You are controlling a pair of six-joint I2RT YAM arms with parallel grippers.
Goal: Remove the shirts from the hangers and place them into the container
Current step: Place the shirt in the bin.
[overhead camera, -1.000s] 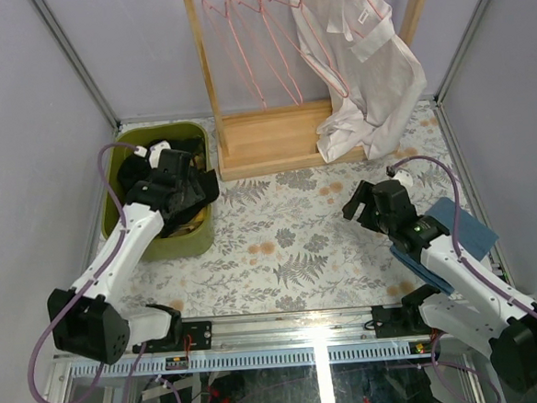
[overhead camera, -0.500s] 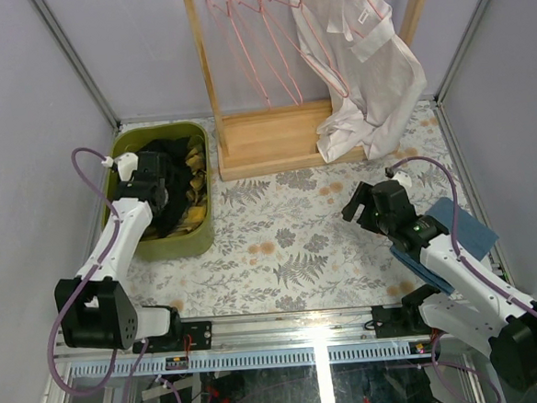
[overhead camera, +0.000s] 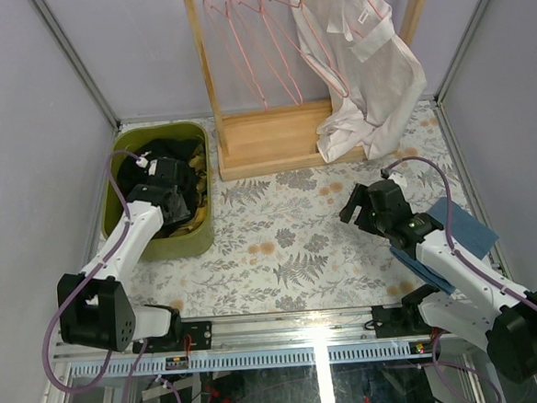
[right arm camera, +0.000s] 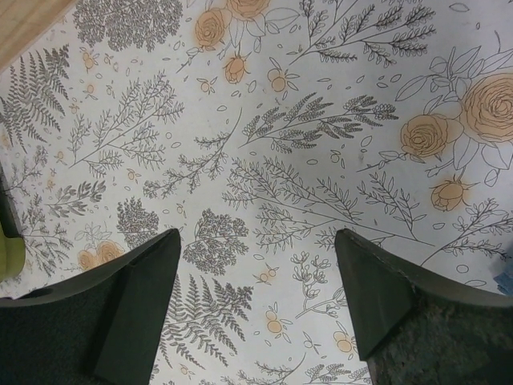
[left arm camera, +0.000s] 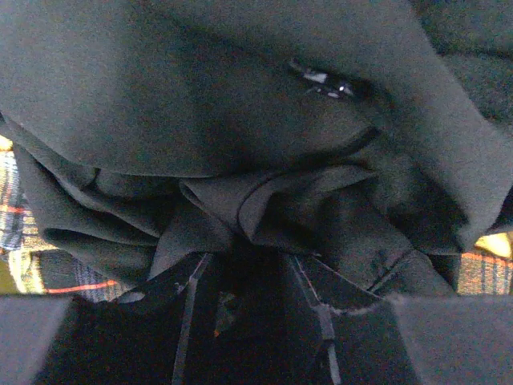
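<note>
Left wrist view: crumpled black shirt at the jaws.

The shirts are matt cloth, the container smooth plastic, the rack pale wood.

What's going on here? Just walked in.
The left arm's end effector is down in the green container, with its fingers at a fold of a black shirt. Whether it grips the fabric is unclear. A plaid shirt is in the container too. One white shirt still hangs on the wooden rack, beside empty pink hangers. The right end effector is open and empty over the floral table.
</note>
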